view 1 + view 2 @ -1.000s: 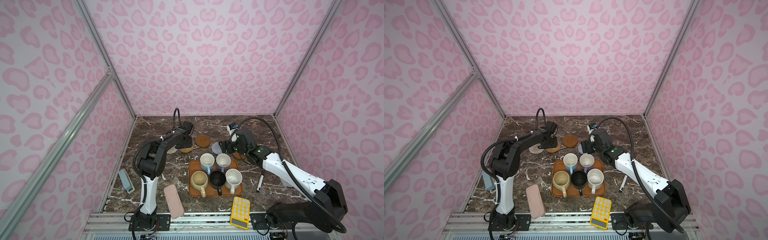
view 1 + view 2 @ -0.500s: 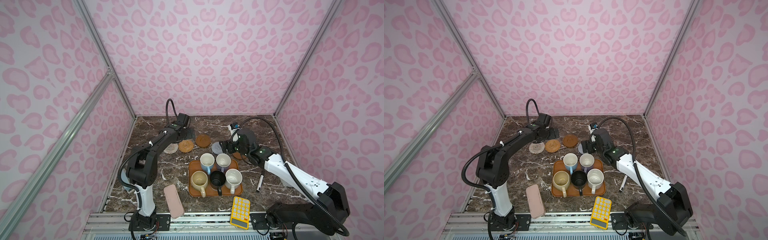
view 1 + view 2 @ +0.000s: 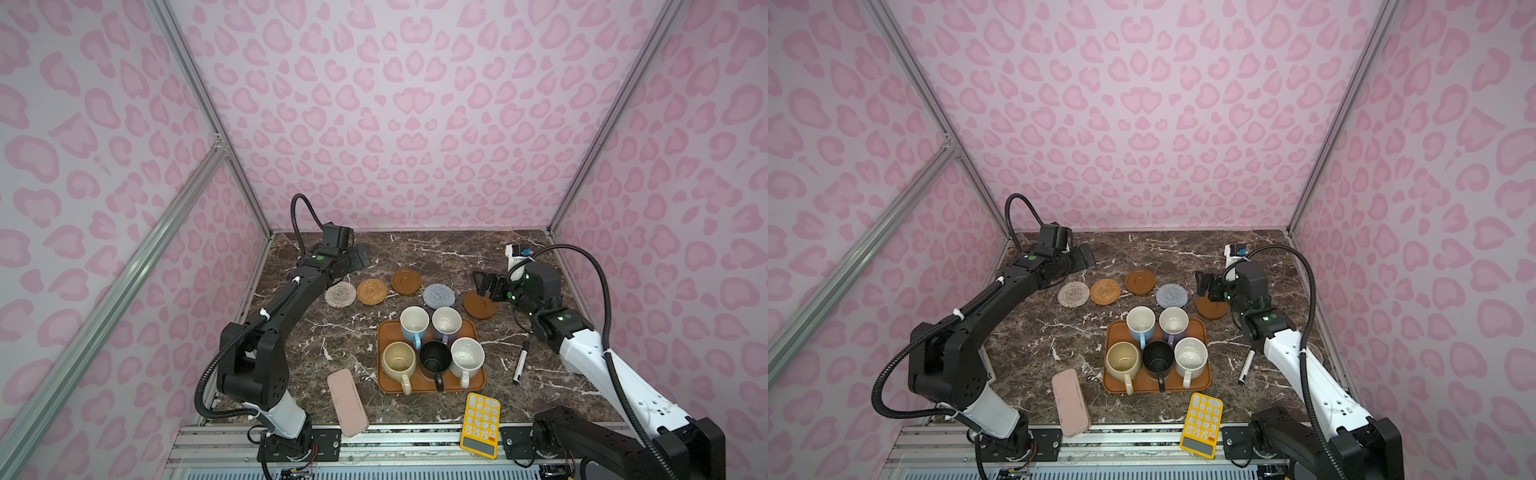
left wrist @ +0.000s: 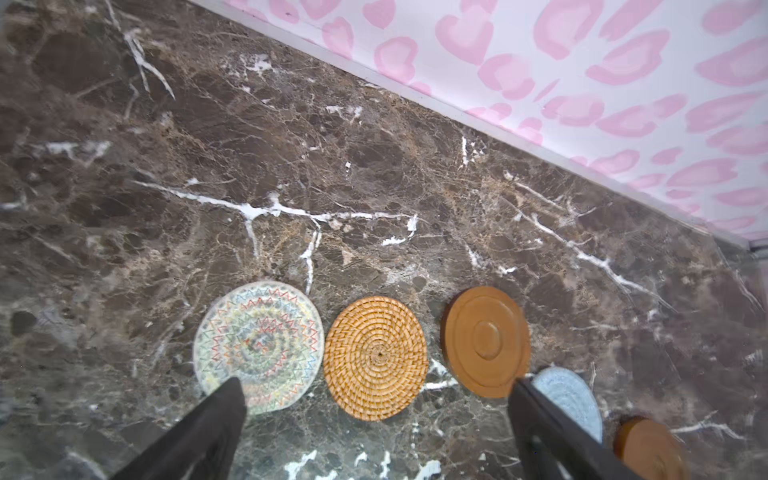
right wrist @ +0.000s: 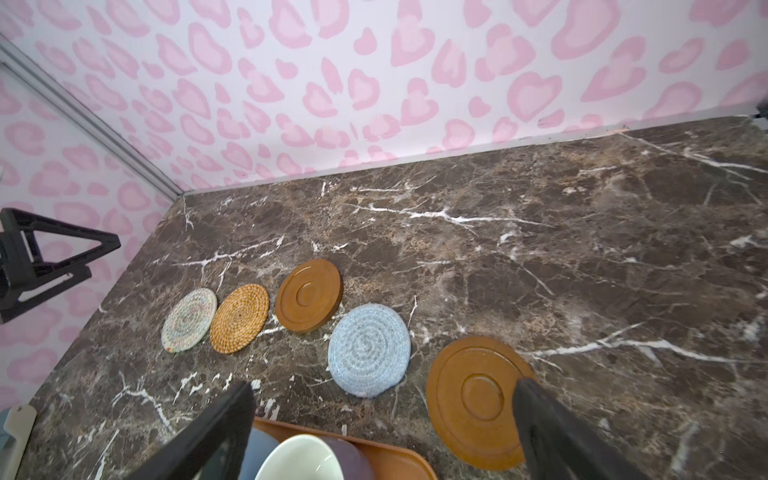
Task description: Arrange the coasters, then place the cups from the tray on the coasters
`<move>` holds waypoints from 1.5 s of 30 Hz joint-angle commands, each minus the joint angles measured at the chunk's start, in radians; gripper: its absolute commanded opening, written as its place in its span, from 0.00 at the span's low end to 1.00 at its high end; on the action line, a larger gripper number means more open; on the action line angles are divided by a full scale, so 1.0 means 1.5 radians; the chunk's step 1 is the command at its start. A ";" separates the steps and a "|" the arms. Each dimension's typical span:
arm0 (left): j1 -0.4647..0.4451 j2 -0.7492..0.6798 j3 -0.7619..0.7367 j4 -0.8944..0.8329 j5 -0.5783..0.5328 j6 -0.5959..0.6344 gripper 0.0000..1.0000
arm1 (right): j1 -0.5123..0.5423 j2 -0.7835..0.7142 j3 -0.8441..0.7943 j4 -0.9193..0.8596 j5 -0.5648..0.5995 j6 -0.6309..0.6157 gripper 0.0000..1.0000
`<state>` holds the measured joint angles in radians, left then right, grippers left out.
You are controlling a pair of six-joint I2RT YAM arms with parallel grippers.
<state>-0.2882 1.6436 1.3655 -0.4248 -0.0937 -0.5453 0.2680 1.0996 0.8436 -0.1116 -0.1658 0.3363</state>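
While hanging above the counter [image 3: 436, 249], left fingers [image 4: 208, 432]: spread wide apart, clamped on nothing.
Right fingers [image 5: 552, 436]: likewise wide apart, empty, raised over the counter.
Off-white woven coaster [image 4: 258, 347]: flat on the counter just below the left fingers, partly hidden behind one tip in the left wrist view.
Tan rattan coaster [image 4: 376, 357]: just beside the off-white one, framed between the two left fingers and beyond their tips.
Far brown coaster [image 3: 406, 281]: next along the row, partly hidden behind the other left finger in the wrist view.
Grey-blue woven coaster [image 5: 368, 349]: between the two arms' fingers, framed by the right fingers in the right wrist view.
Near brown coaster [image 5: 473, 401]: just below the right fingers, partly hidden behind one of them. Not touching.
Tray [image 3: 476, 382]: on the robot's side of the right fingers, near the grey-blue and near brown coasters.
Cups: all five upright in the tray, well apart from the left fingers — light blue cup [image 3: 414, 323] and lavender cup [image 3: 446, 323] closest to the right fingers, then cream-yellow cup [image 3: 399, 360], black cup [image 3: 435, 358] and speckled white cup [image 3: 467, 356] in front of them, on the robot's side.
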 commanded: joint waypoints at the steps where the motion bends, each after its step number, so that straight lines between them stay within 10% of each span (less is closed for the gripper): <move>1: -0.001 -0.005 0.005 0.030 0.033 0.008 0.97 | -0.014 0.012 0.021 -0.048 -0.005 -0.020 0.98; 20: -0.102 0.315 0.317 -0.175 0.044 0.088 1.00 | -0.009 0.141 0.108 -0.107 -0.014 -0.017 0.98; 45: -0.128 0.537 0.539 -0.299 -0.020 0.149 0.67 | -0.006 0.182 0.103 -0.115 -0.047 -0.005 0.94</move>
<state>-0.4774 2.4340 2.1590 -0.8433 -0.1104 -0.3340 0.2573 1.3708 1.0031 -0.2821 -0.2264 0.3214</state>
